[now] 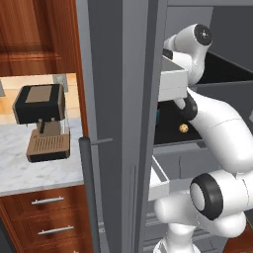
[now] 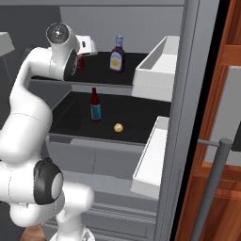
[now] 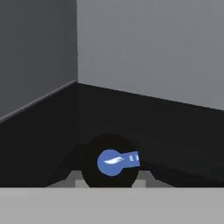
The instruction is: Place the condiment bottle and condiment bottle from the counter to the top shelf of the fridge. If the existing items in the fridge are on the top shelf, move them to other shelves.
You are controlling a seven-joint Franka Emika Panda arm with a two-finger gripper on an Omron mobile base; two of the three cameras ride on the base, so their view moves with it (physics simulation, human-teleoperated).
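At the bottom of the hand view we see the end effector (image 3: 109, 183) with a dark condiment bottle (image 3: 110, 162) between its tips; whether it clamps, we cannot tell. In the right base view, upper centre, a second condiment bottle (image 2: 117, 54) stands on the top shelf (image 2: 101, 70). Below, a red-capped bottle (image 2: 95, 105) and a small round item (image 2: 118, 127) rest on the middle shelf (image 2: 132, 115).

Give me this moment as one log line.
gripper: at fridge top shelf | dark bottle: between its jaws, grip unclear | yellow-label bottle: on top shelf | red bottle, small round item: on middle shelf
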